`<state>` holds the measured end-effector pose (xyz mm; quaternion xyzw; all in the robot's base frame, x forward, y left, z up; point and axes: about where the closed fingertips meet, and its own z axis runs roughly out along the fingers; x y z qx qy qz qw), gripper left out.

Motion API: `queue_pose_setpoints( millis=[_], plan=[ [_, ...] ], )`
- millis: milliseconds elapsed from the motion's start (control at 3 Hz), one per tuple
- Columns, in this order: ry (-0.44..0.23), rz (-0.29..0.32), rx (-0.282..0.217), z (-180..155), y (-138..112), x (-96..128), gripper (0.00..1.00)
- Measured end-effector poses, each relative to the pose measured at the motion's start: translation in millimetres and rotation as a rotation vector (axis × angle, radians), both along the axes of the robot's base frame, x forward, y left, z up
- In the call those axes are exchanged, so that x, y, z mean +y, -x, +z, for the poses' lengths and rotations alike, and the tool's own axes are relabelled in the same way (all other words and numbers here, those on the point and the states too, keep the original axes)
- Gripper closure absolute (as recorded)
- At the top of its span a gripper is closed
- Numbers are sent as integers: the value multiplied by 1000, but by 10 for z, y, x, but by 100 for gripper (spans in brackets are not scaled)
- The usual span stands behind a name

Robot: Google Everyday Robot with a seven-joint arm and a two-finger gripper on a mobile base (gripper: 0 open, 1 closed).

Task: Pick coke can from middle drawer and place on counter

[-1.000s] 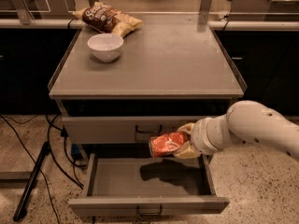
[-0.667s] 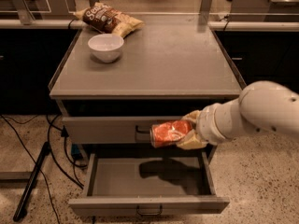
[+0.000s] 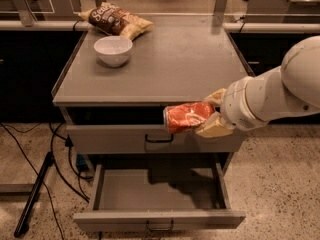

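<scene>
claw (image 3: 209, 115) clasping coke can (image 3: 186, 118), raised higher — at counter (image 3: 175, 69) edge

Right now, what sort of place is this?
Probably a robot test lab: speckled floor, loose black cables, clear-rimmed grey counter. The gripper holds the red-orange coke can above the open grey middle drawer.

1 ea.: coke can (image 3: 187, 117), bowl (image 3: 113, 50), chip bag (image 3: 115, 20), open drawer (image 3: 159, 219), shut drawer (image 3: 115, 139), end effector (image 3: 209, 114) at counter (image 3: 175, 64) front.
</scene>
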<state>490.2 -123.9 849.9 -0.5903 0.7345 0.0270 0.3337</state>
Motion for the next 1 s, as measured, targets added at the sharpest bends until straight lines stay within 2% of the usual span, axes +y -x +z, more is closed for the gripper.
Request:
queue_pose_setpoints(
  millis=[667,1000],
  plan=[
    [-19,-1,-14,403,-358,143,100],
    [-27,-3,-29,519,-672,212,100]
  ],
)
